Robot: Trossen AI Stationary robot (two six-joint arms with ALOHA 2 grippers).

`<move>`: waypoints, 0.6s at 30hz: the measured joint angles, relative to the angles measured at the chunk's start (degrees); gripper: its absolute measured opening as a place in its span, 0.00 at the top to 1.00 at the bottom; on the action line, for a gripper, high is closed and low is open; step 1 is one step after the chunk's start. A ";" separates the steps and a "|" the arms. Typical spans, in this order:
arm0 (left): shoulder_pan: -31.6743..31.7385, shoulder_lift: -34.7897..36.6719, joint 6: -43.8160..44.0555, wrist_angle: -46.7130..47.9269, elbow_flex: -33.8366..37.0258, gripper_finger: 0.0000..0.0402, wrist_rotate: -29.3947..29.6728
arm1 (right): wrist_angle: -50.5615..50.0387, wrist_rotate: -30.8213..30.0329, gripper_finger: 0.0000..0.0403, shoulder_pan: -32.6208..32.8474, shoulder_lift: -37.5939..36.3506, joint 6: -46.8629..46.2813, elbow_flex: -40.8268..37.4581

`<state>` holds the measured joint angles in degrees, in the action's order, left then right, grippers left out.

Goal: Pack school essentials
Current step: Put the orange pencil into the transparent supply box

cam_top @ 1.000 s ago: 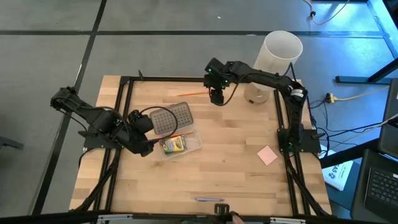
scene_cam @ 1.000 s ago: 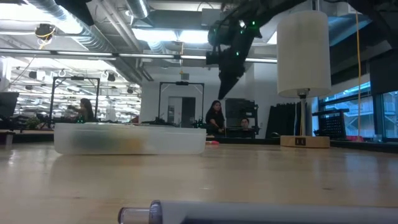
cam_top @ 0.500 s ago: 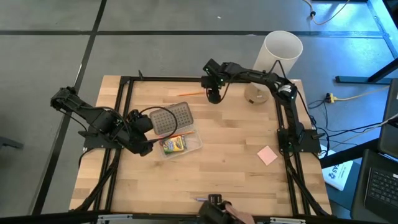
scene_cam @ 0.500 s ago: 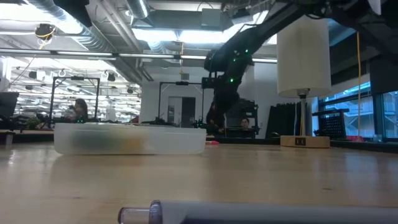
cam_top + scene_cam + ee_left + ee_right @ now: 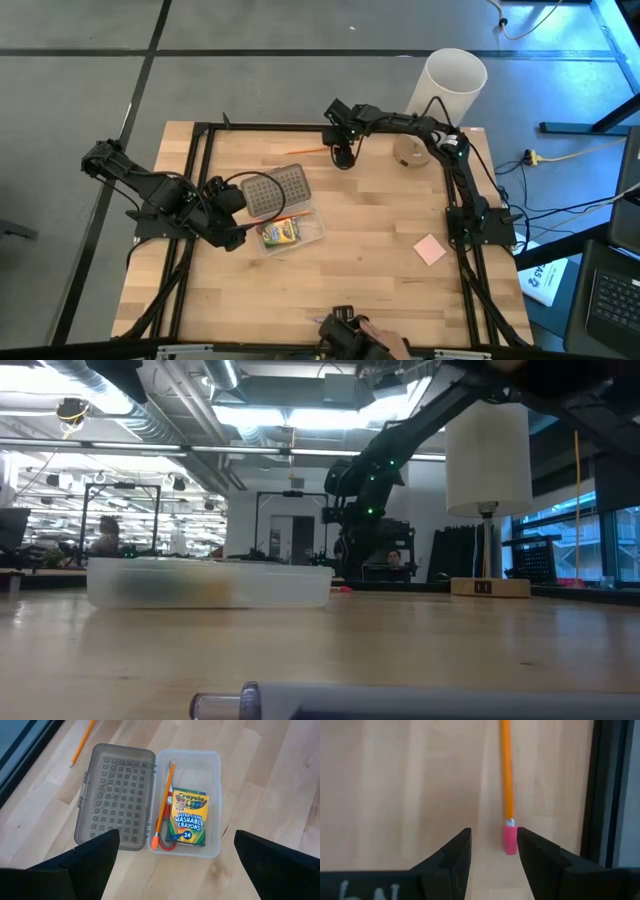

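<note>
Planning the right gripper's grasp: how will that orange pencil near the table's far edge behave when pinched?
The orange pencil looks thin, stiff and light, so it probably lifts easily. Lying flat on smooth wood, it may roll or pivot, since the right gripper sits at its eraser end.

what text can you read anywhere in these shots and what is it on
"Crayola" on the crayon box lying in the clear case
"ULTRA-CLEAN WASHABLE CRAYONS" on the same box
"24" on the same box
White marks at the edge of the right wrist view: cut off, unreadable
Label on the white cylinder's base: too small to read
</note>
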<state>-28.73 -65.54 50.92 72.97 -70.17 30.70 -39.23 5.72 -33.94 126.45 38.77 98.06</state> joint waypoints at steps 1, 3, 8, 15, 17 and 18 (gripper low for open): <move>-0.02 0.00 0.00 -0.02 0.00 0.03 -0.02 | 0.33 -0.09 0.60 -0.23 0.17 0.08 0.00; -0.02 0.00 0.02 -0.02 0.00 0.03 -0.02 | 0.58 -0.11 0.60 -0.63 0.44 0.12 0.00; -0.02 -0.02 0.05 -0.02 0.00 0.03 -0.04 | 1.22 -0.10 0.60 -1.34 2.08 0.36 0.00; 0.00 -0.02 0.11 -0.04 0.00 0.03 -0.06 | 2.33 -0.07 0.60 -1.91 2.47 0.58 0.00; 0.00 -0.02 0.13 -0.06 0.00 0.03 -0.06 | 2.18 0.08 0.60 -2.29 2.47 0.57 0.00; 0.00 -0.02 0.13 -0.06 0.00 0.03 -0.07 | 1.98 0.24 0.60 -2.52 2.47 0.56 0.00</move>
<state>-28.73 -65.56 51.05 72.91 -70.17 30.63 -37.24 5.96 -36.46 128.92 39.33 98.06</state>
